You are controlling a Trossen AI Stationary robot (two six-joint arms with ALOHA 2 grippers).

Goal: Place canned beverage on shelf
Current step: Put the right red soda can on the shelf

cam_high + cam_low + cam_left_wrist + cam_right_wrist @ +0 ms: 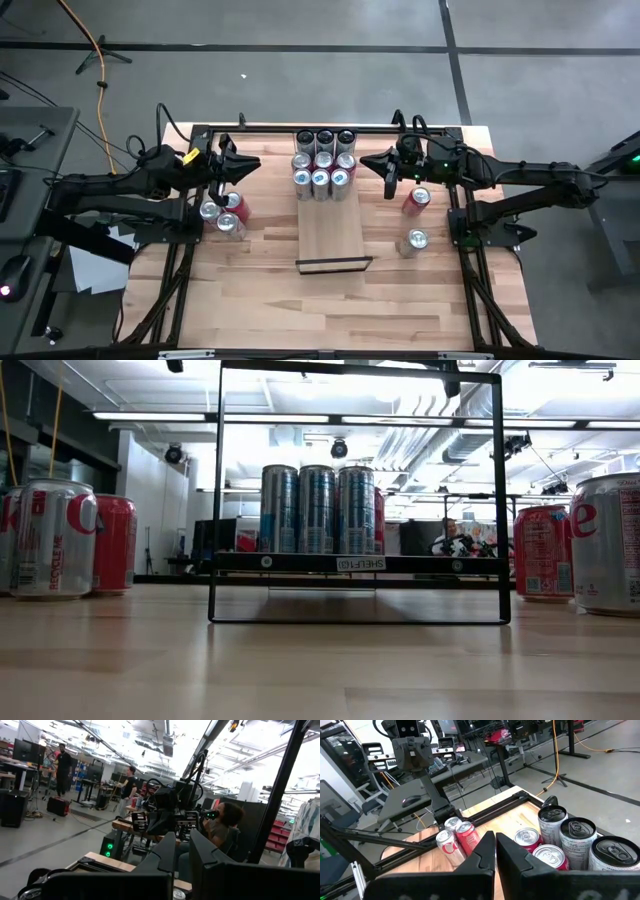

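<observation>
High view: both dark two-finger grippers, left gripper [237, 166] and right gripper [372, 162], hang clenched and empty flanking the long pale wooden shelf [334, 238], where tall silver cans [324, 166] cluster.

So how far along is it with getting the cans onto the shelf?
Done: nine or so cans already stand packed at the far end of the shelf. In hand: nothing. The left gripper and right gripper both hover with jaws shut, holding no can. Left: three cans on the table at the left, plus a red can and a silver can at the right.
</observation>
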